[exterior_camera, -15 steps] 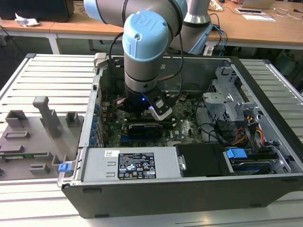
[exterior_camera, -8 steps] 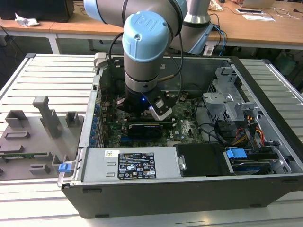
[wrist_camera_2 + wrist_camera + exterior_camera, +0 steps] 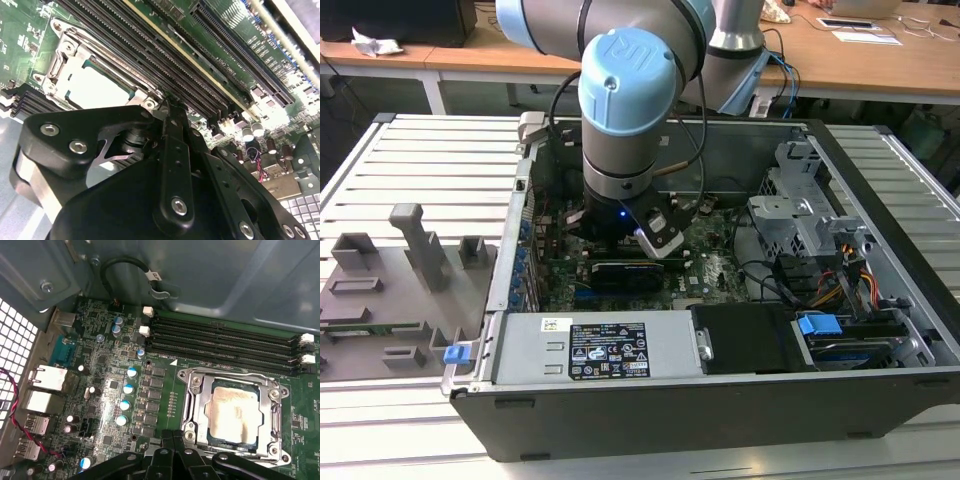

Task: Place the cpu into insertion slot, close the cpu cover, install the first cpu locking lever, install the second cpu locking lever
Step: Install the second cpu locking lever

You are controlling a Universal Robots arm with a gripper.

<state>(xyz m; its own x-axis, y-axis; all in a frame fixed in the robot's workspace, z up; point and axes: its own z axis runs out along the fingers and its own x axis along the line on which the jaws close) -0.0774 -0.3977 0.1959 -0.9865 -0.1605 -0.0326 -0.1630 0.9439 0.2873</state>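
Now cpu seated under cpu cover, right beside closed, empty pincer.

The cpu, a flat square chip with a pale silver-grey face, lies level inside the insertion slot, seated on the green motherboard just beside the long black memory slots. The cpu cover, a thin metal frame with a large square window, lies flat around the chip, its face showing through the window in both wrist views.
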